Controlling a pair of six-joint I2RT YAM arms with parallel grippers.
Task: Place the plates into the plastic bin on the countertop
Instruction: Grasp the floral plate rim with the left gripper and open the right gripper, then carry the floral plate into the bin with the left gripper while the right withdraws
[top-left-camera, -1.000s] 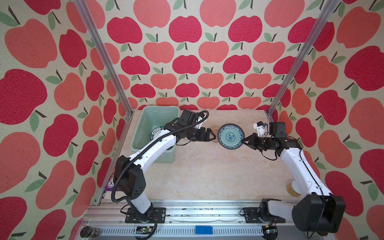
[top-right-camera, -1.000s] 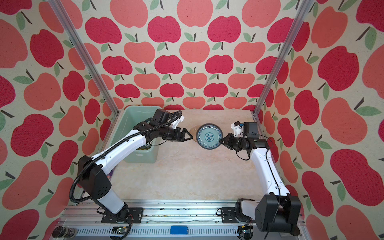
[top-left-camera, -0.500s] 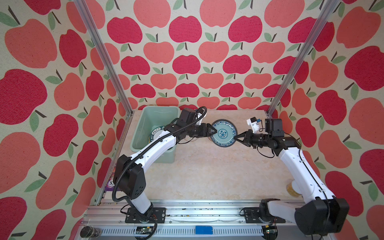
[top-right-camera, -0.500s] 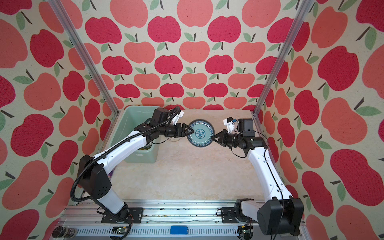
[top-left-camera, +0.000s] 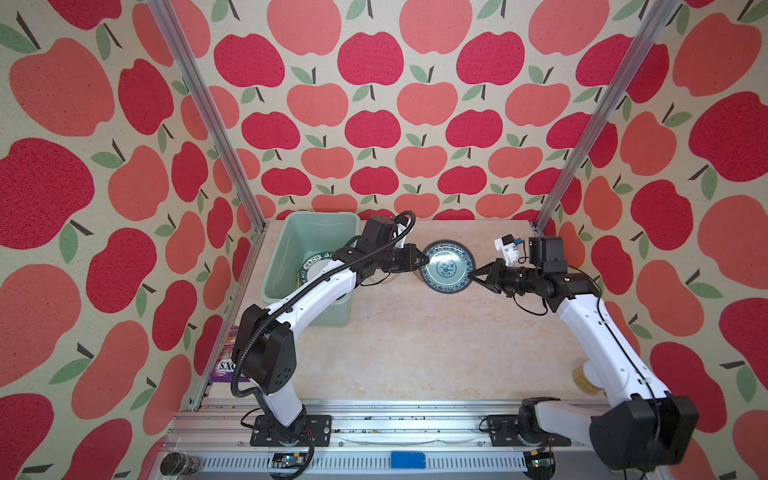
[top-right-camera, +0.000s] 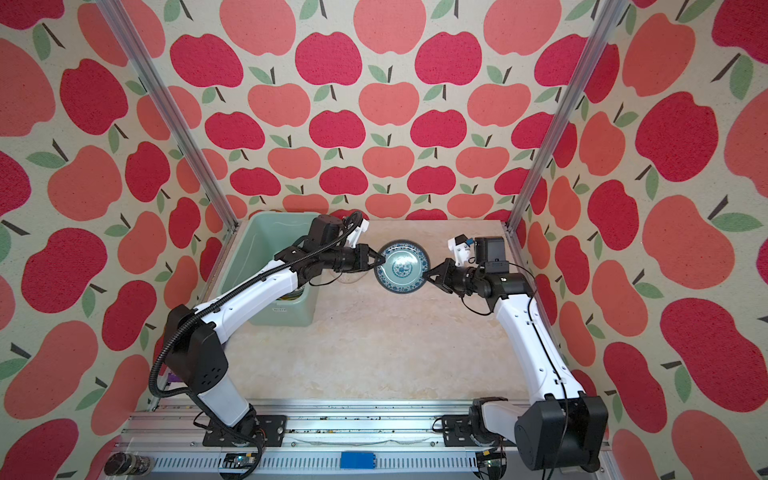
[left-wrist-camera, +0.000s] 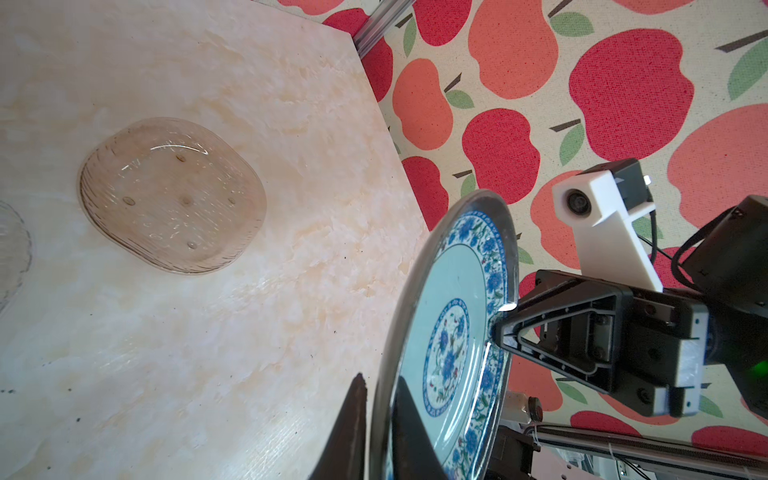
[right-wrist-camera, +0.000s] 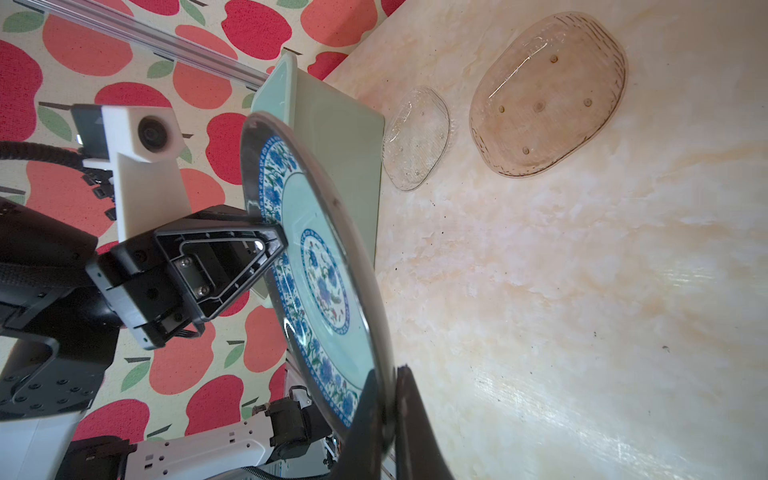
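- The desk (top-left-camera: 415, 353) is a cream, marble-patterned slab with apple-printed walls on three sides and a metal rail along the front.
- The left arm (top-left-camera: 307, 299) reaches from the front rail across the near corner of the bin. The right arm (top-left-camera: 602, 345) reaches up the right side. Both bend inward and meet at the back middle of the desk.
- The plastic bin (top-left-camera: 291, 245) is pale mint green and stands at the back left corner of the desk, open side up.
- The blue patterned plate (top-left-camera: 446, 267) is outside the bin, just to its right. It is held off the desk between the two arms, tipped so that its flowered face shows in both top views (top-right-camera: 401, 267).
- The amber glass plate (left-wrist-camera: 172, 195) lies flat on the desk behind the raised plate, and nothing touches it.
- The clear glass plate (right-wrist-camera: 415, 137) lies flat between the amber one and the bin wall, close to both.
- A white plate (top-left-camera: 316, 264) with dark lettering on its rim lies inside the bin, partly hidden by the left arm.
- The left claw (left-wrist-camera: 380, 382) is clamped on the blue patterned plate's rim on the bin side, with one finger on the face and one behind.
- The right claw (right-wrist-camera: 388, 374) is clamped on the opposite rim of the same plate, its fingers pressed to front and back.
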